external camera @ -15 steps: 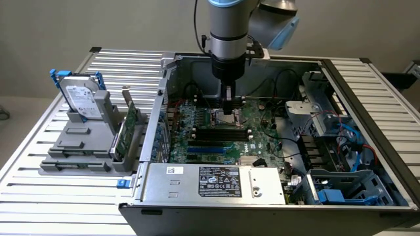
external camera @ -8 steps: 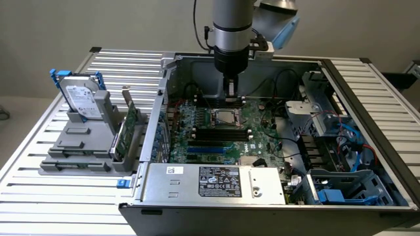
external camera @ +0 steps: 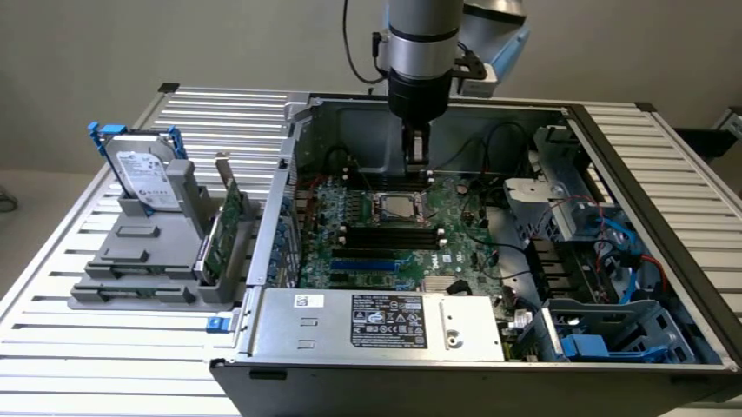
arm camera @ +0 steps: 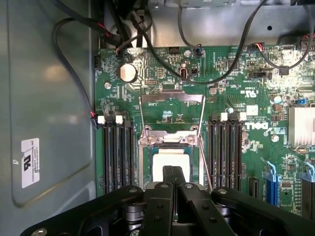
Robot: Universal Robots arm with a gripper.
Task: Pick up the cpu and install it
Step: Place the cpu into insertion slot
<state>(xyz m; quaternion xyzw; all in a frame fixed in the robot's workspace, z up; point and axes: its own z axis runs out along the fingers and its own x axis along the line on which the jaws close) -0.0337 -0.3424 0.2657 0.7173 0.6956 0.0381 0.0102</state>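
Gripper: the gripper (arm camera: 173,173) is closed, its two black fingers flat against each other with nothing between them. It holds no part.
Gripper pose: it points straight down into the open computer case (external camera: 649,174). Probably closed so that it makes one narrow tip that fits inside the socket frame.
Gripper vs cpu: in the wrist view the tips sit over one edge of the cpu (arm camera: 170,158). I cannot tell whether they touch it or hover just above.
Cpu location: it lies flat and square in the socket (arm camera: 145,164), pale metal top facing up, level with the frame and not tilted. It looks seated, judging by how evenly it fills the opening.
Load plate: the load plate (arm camera: 172,97) is swung up and back from the socket, which leaves the chip uncovered and reachable from above. The chip is not clamped.
Lever: a thin wire lever (arm camera: 204,164) runs along one side of the socket.
Board: the green motherboard (arm camera: 236,83) has memory slots (arm camera: 117,157) on both sides of the socket, so access is tight.
Outside the case: the hard drive (external camera: 145,178) stands upright in a grey fixture (external camera: 139,261) on the slatted desk (external camera: 69,365), well apart from the arm.
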